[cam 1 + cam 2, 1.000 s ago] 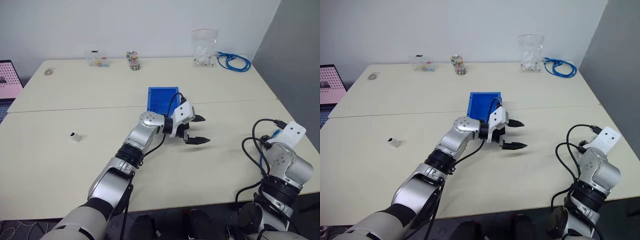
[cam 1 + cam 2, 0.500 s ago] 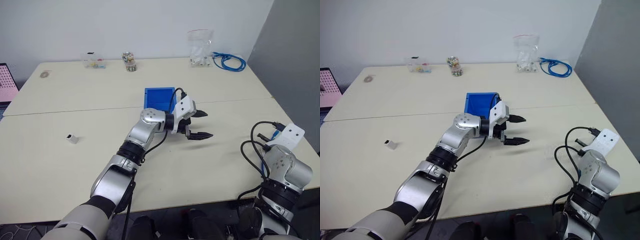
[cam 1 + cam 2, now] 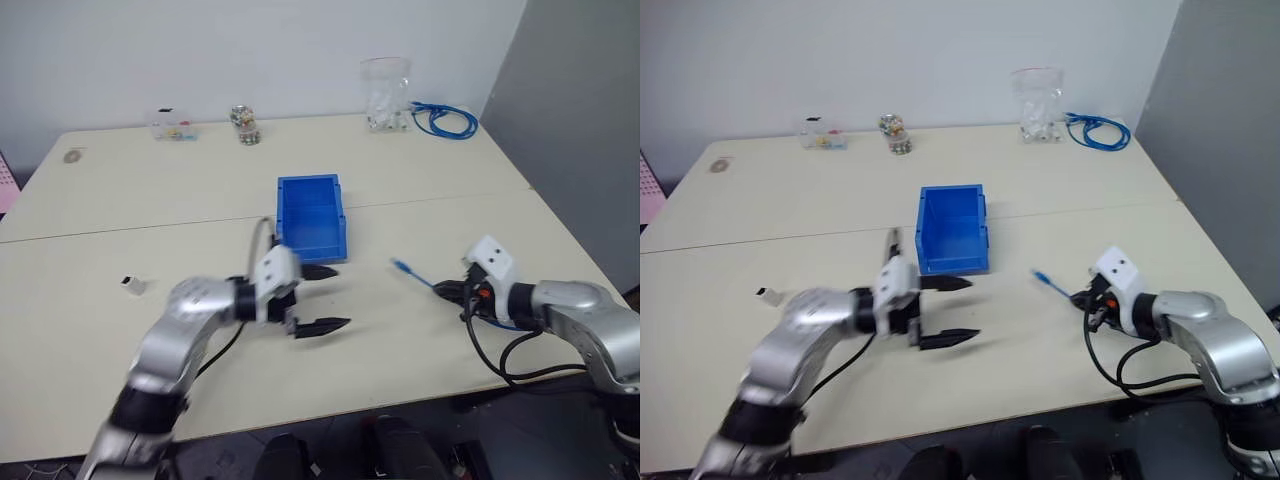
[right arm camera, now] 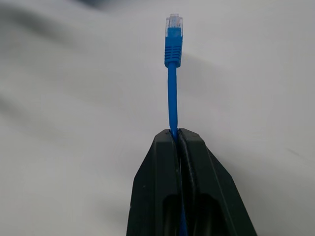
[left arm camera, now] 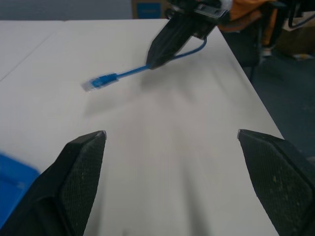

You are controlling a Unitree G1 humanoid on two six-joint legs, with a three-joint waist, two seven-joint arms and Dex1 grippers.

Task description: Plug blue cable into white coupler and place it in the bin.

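The blue cable sticks out of my right gripper, which is shut on it just above the table's right side. Its clear plug points toward the bin, a blue box standing at mid-table. In the right wrist view the cable runs straight out from between the closed fingertips. My left gripper hovers open in front of the bin with nothing between its fingers. It faces the cable and the right gripper. The white coupler lies far off at the table's left.
Along the table's far edge stand a coiled blue cable bundle, a clear plastic bag, a small jar and a small clear box. A seam crosses the table behind the bin. A grey wall rises on the right.
The camera has shifted. My left arm drew back toward me and leftward, to a spot in front of the bin. My right arm swung in over the table, its gripper now shut on the blue cable.
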